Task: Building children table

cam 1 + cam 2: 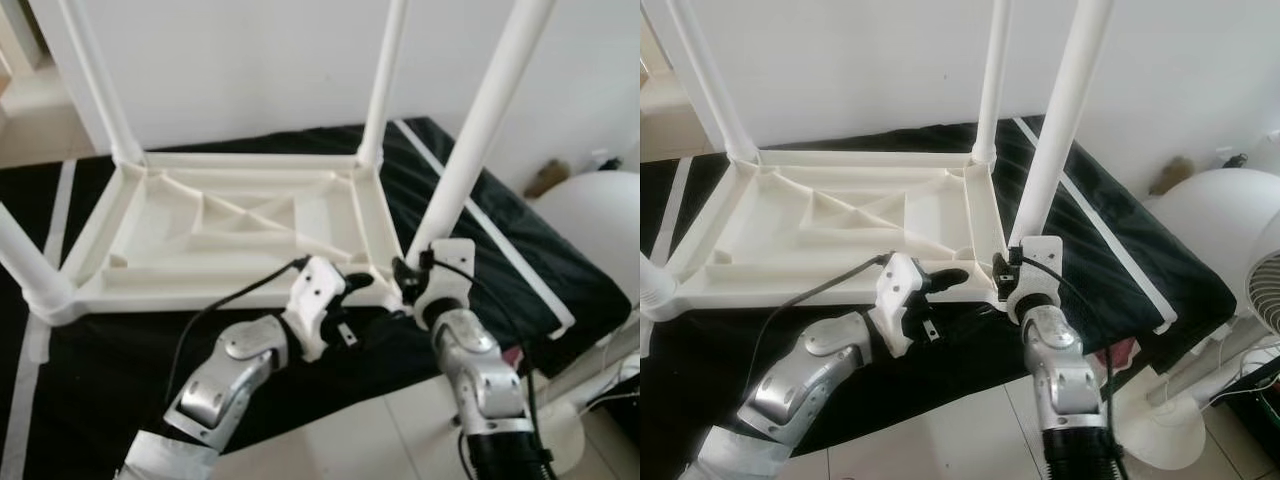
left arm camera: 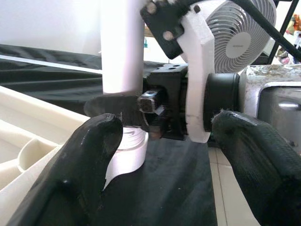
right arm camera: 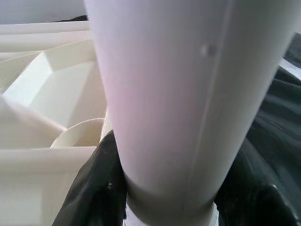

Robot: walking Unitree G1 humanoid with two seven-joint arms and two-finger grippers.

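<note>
A white plastic children's table (image 1: 220, 230) lies upside down on a black cloth, its legs pointing up. My right gripper (image 1: 1002, 272) is shut on the near-right leg (image 1: 480, 120) just above its socket; in the right wrist view the leg (image 3: 188, 94) sits between both black fingers (image 3: 99, 188). My left gripper (image 1: 940, 300) hangs open at the table's near edge, just left of that corner, nothing between its fingers (image 2: 89, 160). Past them, the left wrist view takes in the leg's base (image 2: 122, 42) and the right gripper's wrist (image 2: 197, 80).
Three other legs stand at the far-left (image 1: 95, 70), far-right (image 1: 385, 70) and near-left (image 1: 25, 265) corners. The black cloth (image 1: 520, 250) covers a low platform by a white wall. A white floor fan (image 1: 1260, 300) stands on the tile floor at right.
</note>
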